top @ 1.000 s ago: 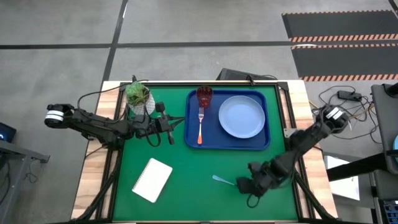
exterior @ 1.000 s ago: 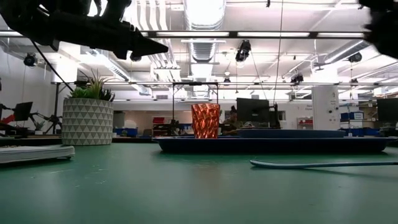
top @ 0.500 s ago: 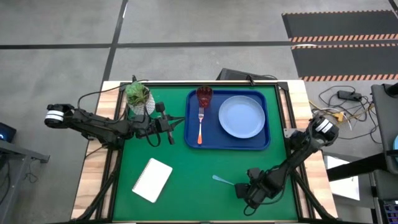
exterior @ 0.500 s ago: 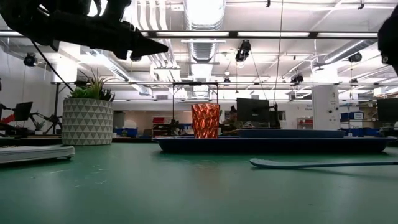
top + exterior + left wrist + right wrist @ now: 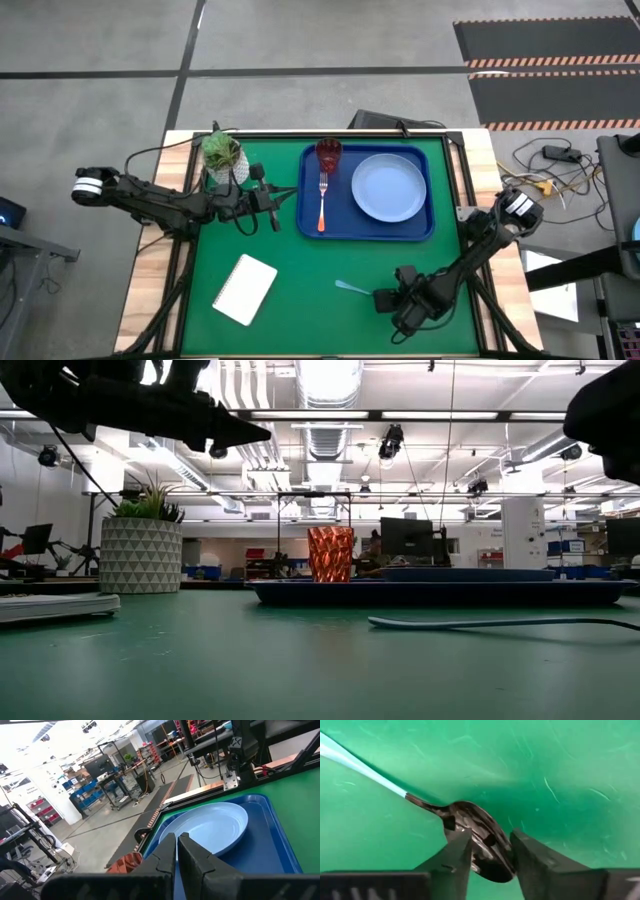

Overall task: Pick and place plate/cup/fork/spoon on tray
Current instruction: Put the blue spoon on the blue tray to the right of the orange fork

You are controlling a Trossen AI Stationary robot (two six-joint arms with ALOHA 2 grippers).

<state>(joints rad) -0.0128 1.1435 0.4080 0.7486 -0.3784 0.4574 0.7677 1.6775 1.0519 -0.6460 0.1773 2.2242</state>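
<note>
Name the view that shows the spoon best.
The right wrist view: the spoon fills it, its dark bowl between the right claw's fingers. The high view shows only a small teal handle on the mat. The low view shows the handle edge-on. The left wrist view misses it.
</note>
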